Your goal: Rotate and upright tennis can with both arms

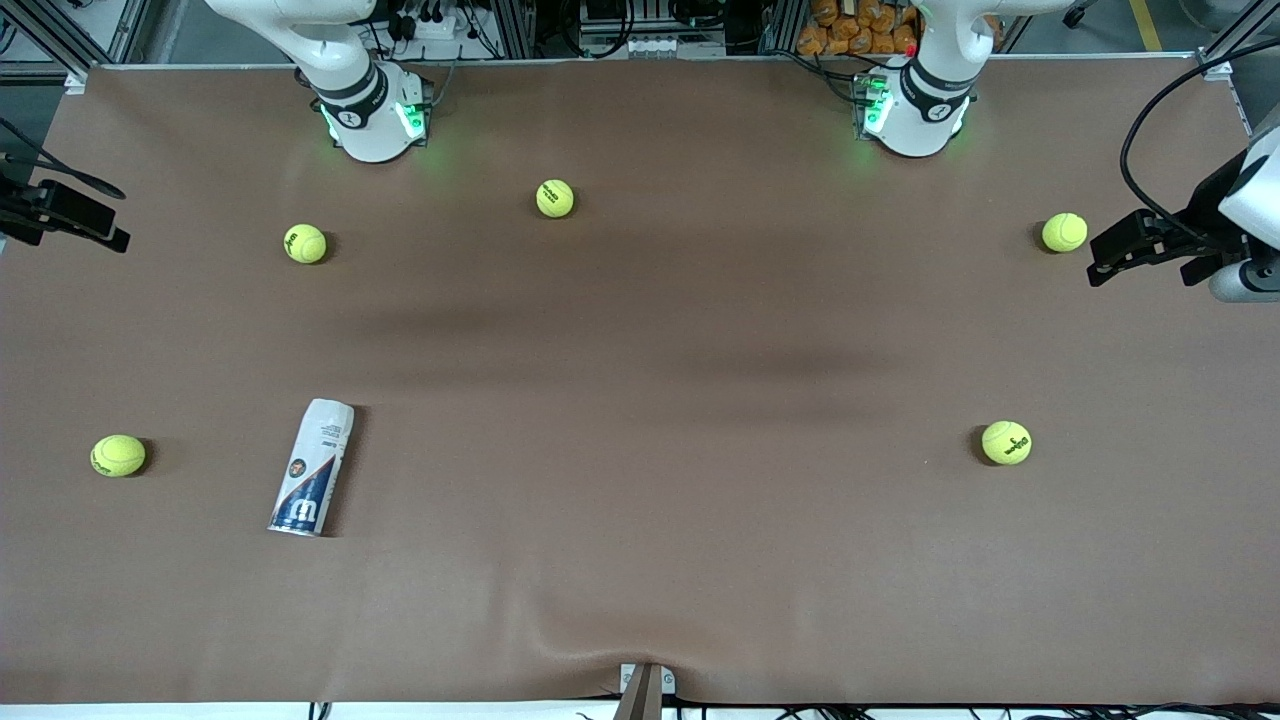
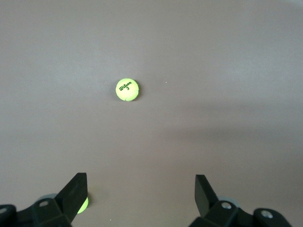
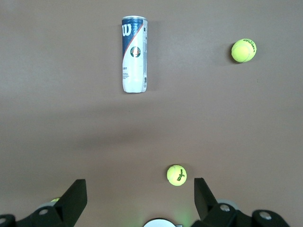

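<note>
The tennis can [image 1: 311, 467] lies on its side on the brown table toward the right arm's end, white end farther from the front camera, navy "W" end nearer. In the right wrist view the tennis can [image 3: 134, 54] shows whole, well away from my right gripper [image 3: 140, 187], which is open and empty. That right gripper [image 1: 100, 225] hangs high over the right arm's end of the table. My left gripper [image 1: 1135, 255] hangs over the left arm's end, far from the can. It too is open and empty [image 2: 140, 182], with only table and balls below it.
Several yellow-green tennis balls lie scattered: one [image 1: 118, 455] beside the can, one [image 1: 305, 243] farther back, one [image 1: 555, 198] between the bases, two [image 1: 1064, 232] [image 1: 1006, 442] toward the left arm's end. The table cover wrinkles [image 1: 560, 610] near the front edge.
</note>
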`<action>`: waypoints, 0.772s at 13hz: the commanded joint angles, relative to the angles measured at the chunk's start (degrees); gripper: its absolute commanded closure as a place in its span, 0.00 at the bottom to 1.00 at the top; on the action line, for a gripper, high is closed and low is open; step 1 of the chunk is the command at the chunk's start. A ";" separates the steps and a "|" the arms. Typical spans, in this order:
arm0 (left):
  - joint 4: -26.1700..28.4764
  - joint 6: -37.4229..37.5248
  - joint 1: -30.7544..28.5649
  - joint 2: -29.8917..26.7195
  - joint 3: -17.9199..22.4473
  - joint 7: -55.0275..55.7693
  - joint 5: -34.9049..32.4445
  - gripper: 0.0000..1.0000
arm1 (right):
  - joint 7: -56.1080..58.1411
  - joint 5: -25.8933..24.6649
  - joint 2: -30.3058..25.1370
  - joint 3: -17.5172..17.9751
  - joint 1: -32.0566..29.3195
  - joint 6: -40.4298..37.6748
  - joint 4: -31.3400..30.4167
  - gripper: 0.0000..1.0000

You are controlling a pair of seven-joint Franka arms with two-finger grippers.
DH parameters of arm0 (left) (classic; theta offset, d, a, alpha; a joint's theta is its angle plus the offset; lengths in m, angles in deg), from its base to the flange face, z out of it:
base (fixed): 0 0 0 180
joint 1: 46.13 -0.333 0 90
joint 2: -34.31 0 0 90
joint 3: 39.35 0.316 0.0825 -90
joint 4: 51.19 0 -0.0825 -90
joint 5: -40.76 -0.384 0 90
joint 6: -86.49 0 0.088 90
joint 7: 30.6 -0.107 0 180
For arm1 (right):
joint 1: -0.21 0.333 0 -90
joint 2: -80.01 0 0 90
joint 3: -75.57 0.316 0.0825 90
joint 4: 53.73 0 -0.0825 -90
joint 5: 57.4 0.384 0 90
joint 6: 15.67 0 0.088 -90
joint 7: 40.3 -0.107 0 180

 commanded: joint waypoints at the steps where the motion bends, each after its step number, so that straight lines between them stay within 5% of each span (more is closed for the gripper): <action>1: -0.34 0.53 0.22 -0.46 0.62 0.34 0.26 0.00 | -0.56 -0.78 0.16 0.78 -0.07 -0.16 0.90 0.00; 10: -0.34 0.53 0.13 -0.29 0.54 0.52 0.17 0.00 | -0.56 -0.77 0.34 0.69 0.81 0.46 0.90 0.00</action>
